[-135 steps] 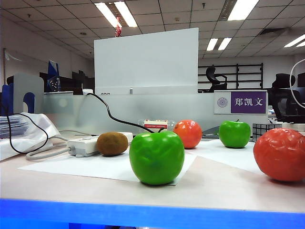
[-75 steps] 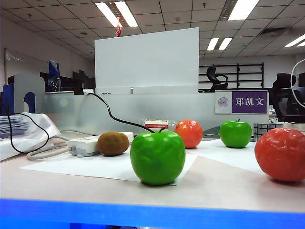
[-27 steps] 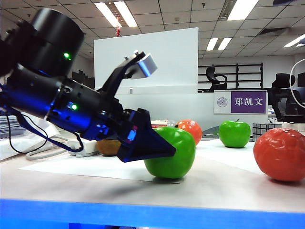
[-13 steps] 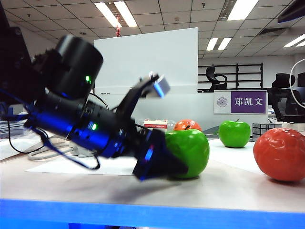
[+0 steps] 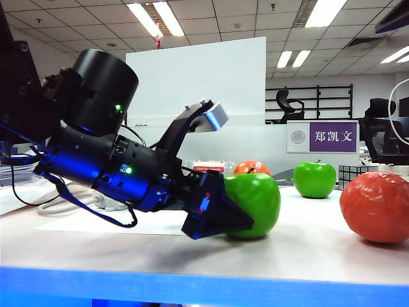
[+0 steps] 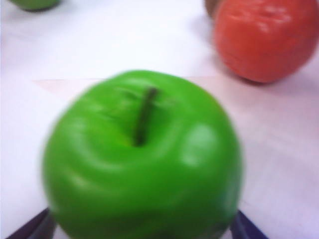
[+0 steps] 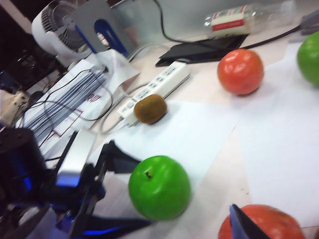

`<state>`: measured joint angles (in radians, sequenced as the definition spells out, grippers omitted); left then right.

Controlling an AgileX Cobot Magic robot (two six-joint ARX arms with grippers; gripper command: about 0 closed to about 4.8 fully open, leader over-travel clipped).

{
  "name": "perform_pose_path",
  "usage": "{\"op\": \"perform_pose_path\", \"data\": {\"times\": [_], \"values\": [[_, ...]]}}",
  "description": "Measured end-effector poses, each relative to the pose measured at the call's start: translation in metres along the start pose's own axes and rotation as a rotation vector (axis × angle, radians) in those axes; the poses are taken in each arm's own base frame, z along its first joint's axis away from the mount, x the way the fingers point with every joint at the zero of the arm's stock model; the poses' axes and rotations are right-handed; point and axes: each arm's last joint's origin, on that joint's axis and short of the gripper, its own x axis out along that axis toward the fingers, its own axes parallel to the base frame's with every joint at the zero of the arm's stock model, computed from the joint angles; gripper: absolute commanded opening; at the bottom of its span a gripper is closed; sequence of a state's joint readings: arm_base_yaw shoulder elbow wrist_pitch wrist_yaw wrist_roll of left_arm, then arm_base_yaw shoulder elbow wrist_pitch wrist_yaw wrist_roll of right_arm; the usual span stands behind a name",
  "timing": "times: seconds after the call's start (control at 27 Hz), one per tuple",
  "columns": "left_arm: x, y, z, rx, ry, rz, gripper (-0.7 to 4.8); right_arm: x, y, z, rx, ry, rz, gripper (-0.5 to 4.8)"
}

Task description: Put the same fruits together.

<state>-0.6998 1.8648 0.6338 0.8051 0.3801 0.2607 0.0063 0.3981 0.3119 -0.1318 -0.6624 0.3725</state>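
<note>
My left end effector (image 5: 239, 214) sits low over the worktop (image 5: 307, 252), jaws spread wide around the near green apple (image 5: 254, 204), which rests on the surface between them, not lifted. My right end effector (image 7: 249, 224) hangs above, only one dark fingertip visible, wide open and empty, over the near orange (image 7: 261, 224). The kiwi (image 7: 150, 108) lies against the white power strip (image 7: 154, 89); the far orange (image 7: 240, 71) and second apple (image 5: 314, 180) sit beyond.
</note>
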Motion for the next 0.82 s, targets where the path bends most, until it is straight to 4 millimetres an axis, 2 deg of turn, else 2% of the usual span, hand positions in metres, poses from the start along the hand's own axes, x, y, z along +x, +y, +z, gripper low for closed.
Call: {"op": "perform_pose_path", "data": {"times": [0.15,0.3,0.37,0.41,0.48,0.52,0.56,0.82], "values": [[0.002,0.002,0.004,0.004,-0.007,0.046,4.79,0.0,0.0,0.0,0.0,0.006,0.014,4.79],[0.014,-0.003,0.007,0.011,-0.016,0.011,4.79,-0.001,0.001,0.0,-0.004,0.004,0.024,4.79],[0.017,-0.009,0.01,0.02,-0.028,-0.011,3.49,-0.002,0.002,0.0,-0.011,-0.003,0.027,4.79],[0.017,-0.011,0.011,0.024,-0.035,-0.019,2.04,-0.002,0.003,0.0,-0.013,-0.005,0.028,4.79],[0.019,-0.016,0.014,0.028,-0.049,-0.036,1.02,-0.003,0.004,0.0,-0.014,-0.006,0.031,4.79],[0.02,-0.018,0.015,0.028,-0.054,-0.042,0.79,-0.004,0.004,0.0,-0.018,-0.01,0.033,4.79],[0.02,-0.018,0.015,0.029,-0.057,-0.042,0.08,-0.004,0.004,0.0,-0.019,-0.012,0.034,4.79],[0.021,-0.018,0.018,0.021,-0.073,-0.038,-0.05,-0.005,0.005,-0.001,-0.016,-0.007,0.035,4.79]]}}
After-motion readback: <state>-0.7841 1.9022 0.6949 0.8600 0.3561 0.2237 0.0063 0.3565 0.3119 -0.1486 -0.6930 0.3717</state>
